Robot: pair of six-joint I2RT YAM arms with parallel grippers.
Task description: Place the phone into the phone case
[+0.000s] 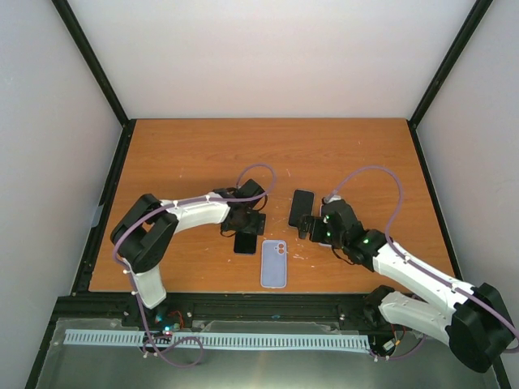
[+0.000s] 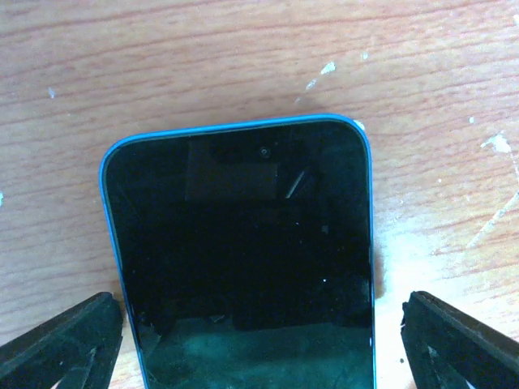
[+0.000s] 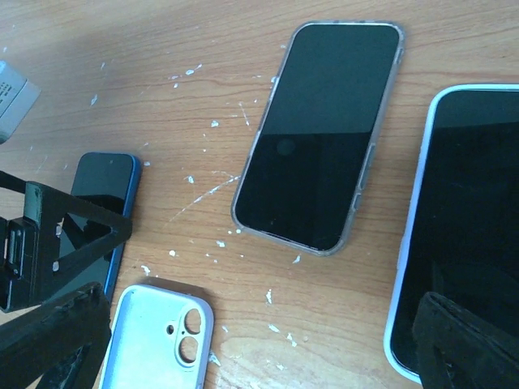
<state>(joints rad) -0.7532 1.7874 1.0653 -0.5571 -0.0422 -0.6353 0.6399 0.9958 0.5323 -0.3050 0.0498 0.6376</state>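
A black-screened phone with a blue edge (image 2: 243,243) lies face up on the wooden table, also seen as the phone (image 1: 245,241) in the top view and the phone (image 3: 101,198) in the right wrist view. My left gripper (image 2: 259,348) is open and straddles it, a gap showing between each finger and the phone's edge. The empty pale blue phone case (image 1: 273,263) lies inside-up just right of the phone; its camera cut-outs show on the case (image 3: 158,340). My right gripper (image 3: 259,352) hangs open over bare table, right of the case, nothing between its fingers.
A phone in a clear case (image 3: 320,134) lies beyond my right gripper, seen too as the phone (image 1: 302,207). Another phone in a pale case (image 3: 462,235) lies by my right gripper's right finger. White flecks dot the table (image 1: 203,154). Black frame posts stand at the table's edges.
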